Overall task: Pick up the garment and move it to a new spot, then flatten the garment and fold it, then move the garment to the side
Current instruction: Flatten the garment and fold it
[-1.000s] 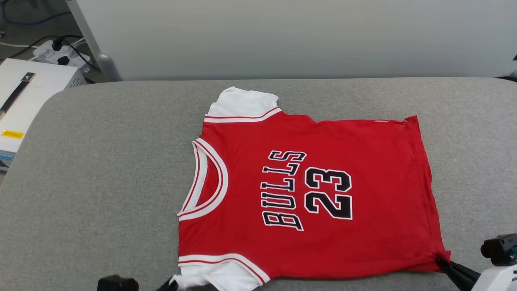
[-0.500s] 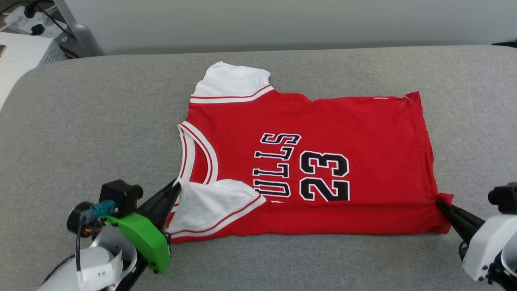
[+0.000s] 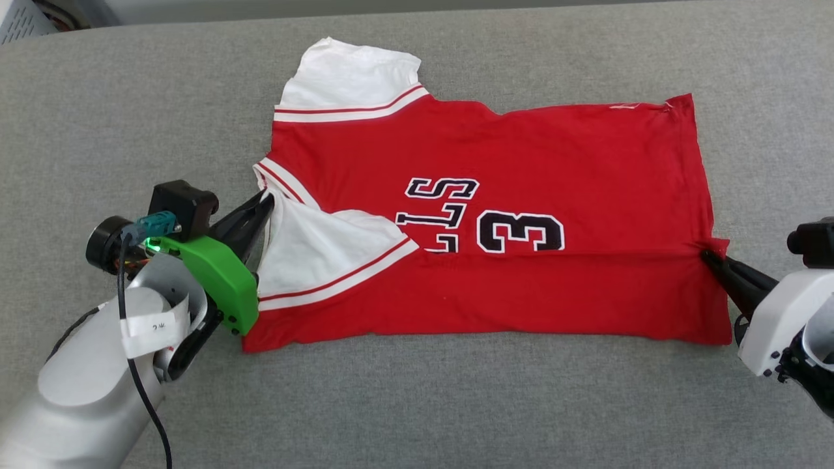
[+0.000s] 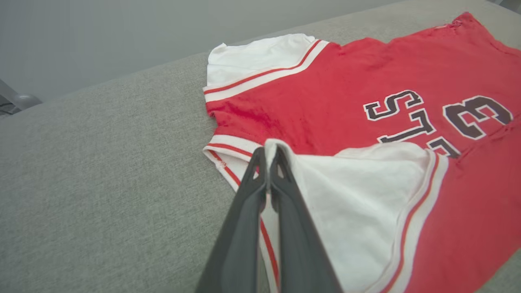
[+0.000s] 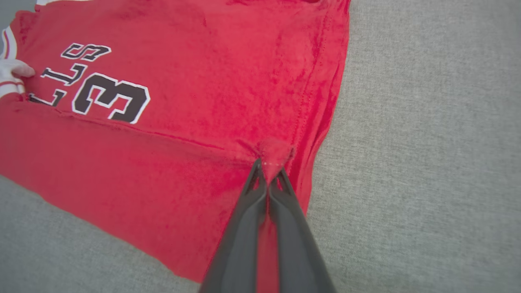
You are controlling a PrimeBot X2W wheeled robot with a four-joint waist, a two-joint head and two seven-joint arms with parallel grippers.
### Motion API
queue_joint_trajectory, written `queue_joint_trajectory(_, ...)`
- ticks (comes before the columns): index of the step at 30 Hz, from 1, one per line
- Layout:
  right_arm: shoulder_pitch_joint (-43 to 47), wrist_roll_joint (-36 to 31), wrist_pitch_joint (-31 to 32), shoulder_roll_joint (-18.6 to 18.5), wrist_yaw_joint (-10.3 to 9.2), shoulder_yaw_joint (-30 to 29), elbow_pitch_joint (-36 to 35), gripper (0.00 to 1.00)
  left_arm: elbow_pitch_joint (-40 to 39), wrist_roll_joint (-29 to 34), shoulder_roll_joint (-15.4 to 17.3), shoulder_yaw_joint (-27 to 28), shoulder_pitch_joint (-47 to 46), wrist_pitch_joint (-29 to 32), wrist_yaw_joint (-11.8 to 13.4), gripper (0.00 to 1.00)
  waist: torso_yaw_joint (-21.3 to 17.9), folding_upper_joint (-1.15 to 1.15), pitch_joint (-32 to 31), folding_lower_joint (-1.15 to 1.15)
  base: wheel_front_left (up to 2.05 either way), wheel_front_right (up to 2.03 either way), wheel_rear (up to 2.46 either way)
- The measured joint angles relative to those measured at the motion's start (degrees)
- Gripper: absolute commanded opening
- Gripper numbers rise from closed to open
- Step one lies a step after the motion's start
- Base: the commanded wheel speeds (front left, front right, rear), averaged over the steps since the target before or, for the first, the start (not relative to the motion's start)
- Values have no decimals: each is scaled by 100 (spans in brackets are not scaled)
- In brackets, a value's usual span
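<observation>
The garment (image 3: 534, 150) is a red jersey shirt with white sleeves, lying on the grey cushion, collar to the left. Its near long edge is folded up over the front and hides part of the black lettering. My left gripper (image 3: 266, 202) is shut on the tip of the near white sleeve (image 4: 358, 195), holding it over the collar area. At the right, my right gripper (image 3: 707, 255) is shut on the near hem corner (image 5: 273, 156), pulled up over the red front (image 5: 195, 73). The far white sleeve (image 3: 348, 78) lies flat.
The grey cushion (image 3: 456, 404) runs wide around the shirt, with bare fabric at the left, front and right. A pale wall or panel (image 4: 101, 36) rises behind its far edge. A white box corner (image 3: 23, 19) shows at the top left.
Both grippers have carried the near edge of the garment away from me, folding it over the front and covering part of the lettering. The head camera has also tilted down.
</observation>
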Motion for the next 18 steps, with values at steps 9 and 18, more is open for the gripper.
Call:
queue_joint_trajectory(9, -482, 57, -10, 148, 1, 320, 649, 0, 1252, -62, -370, -324, -346, -181, -93, 0, -64, 0, 365, 0, 0, 0, 0)
queue_joint_trajectory(18, -642, 213, -248, 141, 1, 665, 939, 16, 1779, -460, -471, -861, -525, -516, -109, 0, -65, 0, 284, 0, 0, 0, 0)
